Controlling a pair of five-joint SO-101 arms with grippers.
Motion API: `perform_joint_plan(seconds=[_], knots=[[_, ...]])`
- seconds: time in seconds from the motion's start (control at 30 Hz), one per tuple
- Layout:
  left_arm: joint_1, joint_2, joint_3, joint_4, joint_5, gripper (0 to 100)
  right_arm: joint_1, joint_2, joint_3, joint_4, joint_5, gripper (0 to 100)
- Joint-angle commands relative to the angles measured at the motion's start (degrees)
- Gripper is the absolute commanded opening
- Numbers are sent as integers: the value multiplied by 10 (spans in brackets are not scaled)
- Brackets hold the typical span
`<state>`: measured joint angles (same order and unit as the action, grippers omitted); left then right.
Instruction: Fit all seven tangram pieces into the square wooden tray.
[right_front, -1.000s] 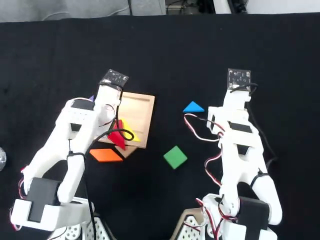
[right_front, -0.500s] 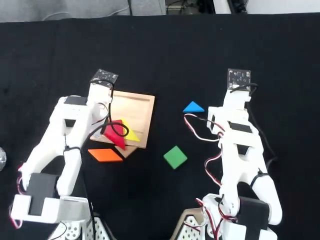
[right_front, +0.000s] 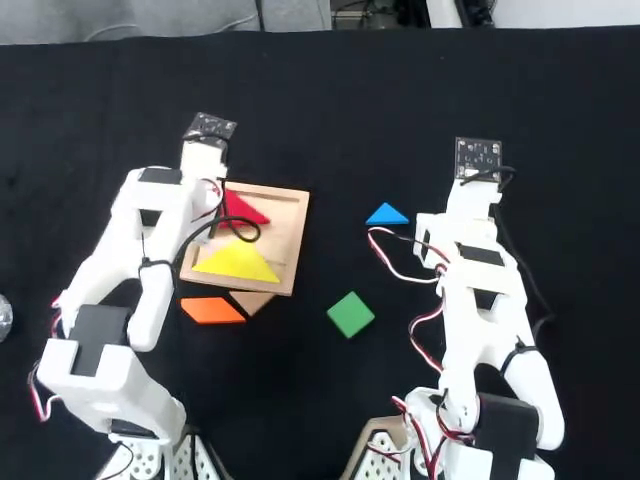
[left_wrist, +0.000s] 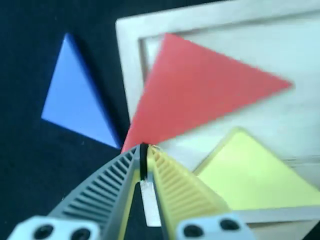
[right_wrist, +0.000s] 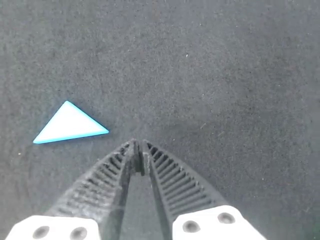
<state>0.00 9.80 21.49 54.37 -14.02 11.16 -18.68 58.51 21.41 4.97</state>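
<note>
On the black bench (right_front: 330, 110), the left arm's (right_front: 150, 225) clenched jaws are touching the red triangle (left_wrist: 200, 95), which is overlapping the tray's (right_front: 288, 228) rim and probably risking tilting instead of seating.

A black counter (right_front: 330, 110) sets off a pale, natural-wood tray (right_front: 282, 225) and bright tangram pieces: a red triangle (right_front: 240, 208), a yellow triangle (right_front: 238, 263), an orange parallelogram (right_front: 211, 310), a tan piece (right_front: 252, 300), a green square (right_front: 351, 314), a light blue triangle (right_front: 386, 214) and a deeper blue triangle (left_wrist: 75, 95). The left arm (right_front: 120, 270) and right arm (right_front: 480, 300) are white with black sections. The left fingers (left_wrist: 107, 185) are ribbed grey and yellow, and the right fingers (right_wrist: 100, 185) ribbed dark grey.
</note>
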Motion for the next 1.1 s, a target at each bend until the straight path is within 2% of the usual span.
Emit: perform_joint_plan(seconds=[0.0,0.2,0.53,0.87,1.07], knots=[[31,7,-14,0,4,30,-5,1,-13,-6,1,11],[4,4,-36,39,3,30,-5,0,-14,-6,1,11],[-11,6,-46,33,3,30,-5,0,-14,-6,1,11],[-13,11,-44,-70,8,30,-5,0,-14,-6,1,11],[-12,4,-46,-75,44,30,-5,0,-14,-6,1,11]])
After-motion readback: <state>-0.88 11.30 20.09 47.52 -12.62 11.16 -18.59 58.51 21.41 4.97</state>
